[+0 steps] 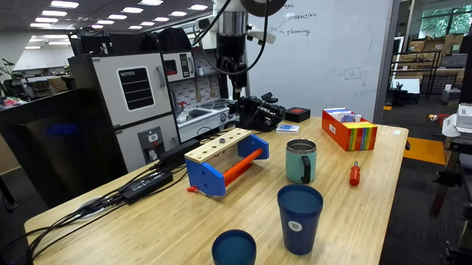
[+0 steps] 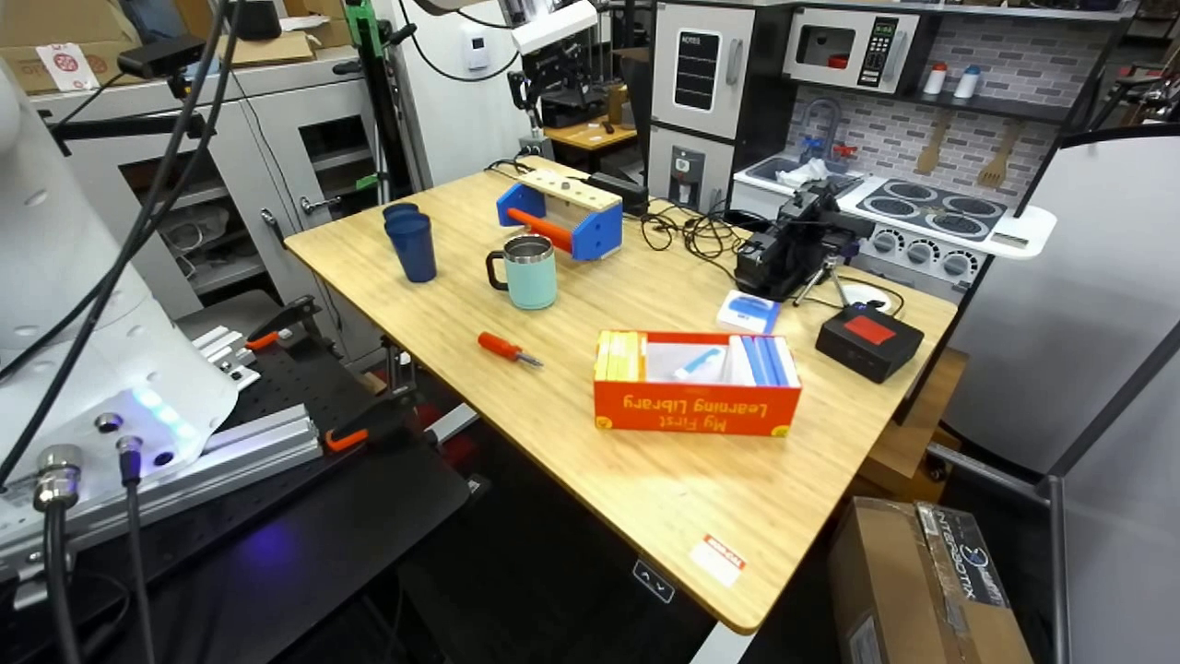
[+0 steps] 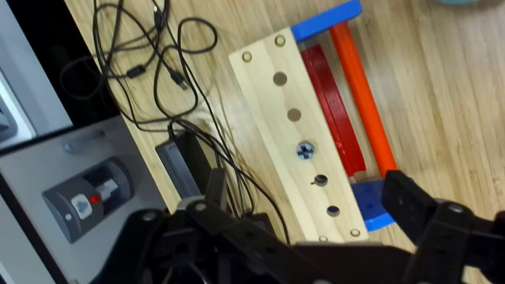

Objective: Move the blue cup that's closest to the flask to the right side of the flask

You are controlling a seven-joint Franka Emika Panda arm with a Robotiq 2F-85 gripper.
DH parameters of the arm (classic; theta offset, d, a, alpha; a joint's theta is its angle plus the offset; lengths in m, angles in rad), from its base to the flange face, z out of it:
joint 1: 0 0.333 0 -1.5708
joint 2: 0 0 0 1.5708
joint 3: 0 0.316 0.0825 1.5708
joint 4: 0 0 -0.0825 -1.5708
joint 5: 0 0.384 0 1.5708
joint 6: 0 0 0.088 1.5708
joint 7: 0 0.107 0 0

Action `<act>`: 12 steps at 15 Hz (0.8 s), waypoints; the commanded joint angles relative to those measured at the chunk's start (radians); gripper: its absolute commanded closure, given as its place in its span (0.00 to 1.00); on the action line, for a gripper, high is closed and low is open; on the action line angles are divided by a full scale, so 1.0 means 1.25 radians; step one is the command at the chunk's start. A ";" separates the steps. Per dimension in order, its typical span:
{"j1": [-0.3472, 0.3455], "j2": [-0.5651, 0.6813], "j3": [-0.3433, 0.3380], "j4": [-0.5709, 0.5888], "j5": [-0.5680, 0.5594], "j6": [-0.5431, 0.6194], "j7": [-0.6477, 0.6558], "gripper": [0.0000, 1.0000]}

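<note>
I see only a sliver of the mug [image 3: 457, 1] at the top edge of my wrist view. There my gripper [image 3: 305, 179], blurred and cut off by the bottom edge, covers part of the toy bench [image 3: 282, 134]. In an exterior view the blue cup [image 2: 413, 247] nearer the mug hides most of the other cup [image 2: 400, 210]; in an exterior view the bottom edge cuts off that other cup [image 1: 234, 254] and the top edge my arm [image 1: 232, 23].
</note>
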 commanded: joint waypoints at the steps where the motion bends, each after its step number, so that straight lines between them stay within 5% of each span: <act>1: -0.029 0.025 0.059 -0.008 0.029 0.077 -0.141 0.00; 6: -0.082 0.033 0.152 -0.069 0.113 0.110 -0.391 0.00; 12: -0.151 0.046 0.232 -0.110 0.270 0.012 -0.700 0.00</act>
